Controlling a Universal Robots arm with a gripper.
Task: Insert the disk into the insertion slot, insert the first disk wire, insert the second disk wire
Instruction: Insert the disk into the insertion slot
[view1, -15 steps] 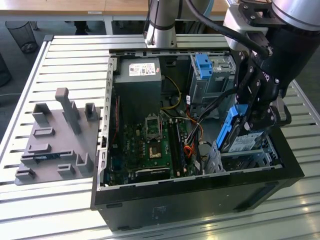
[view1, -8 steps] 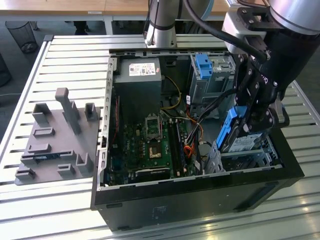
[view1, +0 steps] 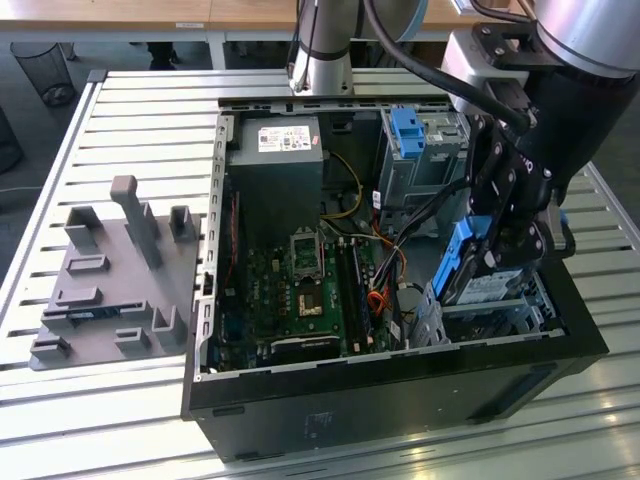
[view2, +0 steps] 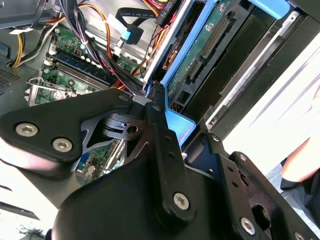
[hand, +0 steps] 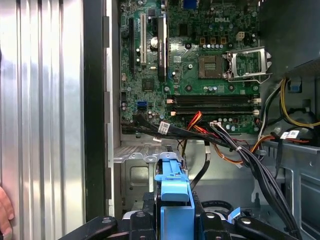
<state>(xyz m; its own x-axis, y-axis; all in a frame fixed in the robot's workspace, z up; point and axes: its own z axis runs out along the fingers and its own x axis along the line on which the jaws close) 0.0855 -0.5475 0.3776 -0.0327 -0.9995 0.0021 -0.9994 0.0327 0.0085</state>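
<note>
My gripper (view1: 507, 228) is shut on the disk (view1: 478, 272), a silver drive in a bright blue carrier. It holds the disk steeply tilted over the insertion slot (view1: 500, 312), the low perforated metal cage at the case's front corner on the exterior view's right. The disk's lower end reaches down to the cage; I cannot tell whether they touch. In the first wrist view the blue carrier (hand: 173, 192) sits between my black fingers (hand: 207, 225), with the cage (hand: 142, 165) beyond. The second wrist view shows the disk's green underside (view2: 210, 45). Loose black, orange and red wires (hand: 225, 145) lie beside the slot.
The open computer case (view1: 400, 370) holds a green motherboard (view1: 300, 290), a power supply (view1: 275, 150) and a taller grey cage (view1: 425, 165) with another blue tray (view1: 405, 128). A grey fixture plate (view1: 110, 285) lies on the slatted table. A person's hand (hand: 4, 212) is at the table's edge.
</note>
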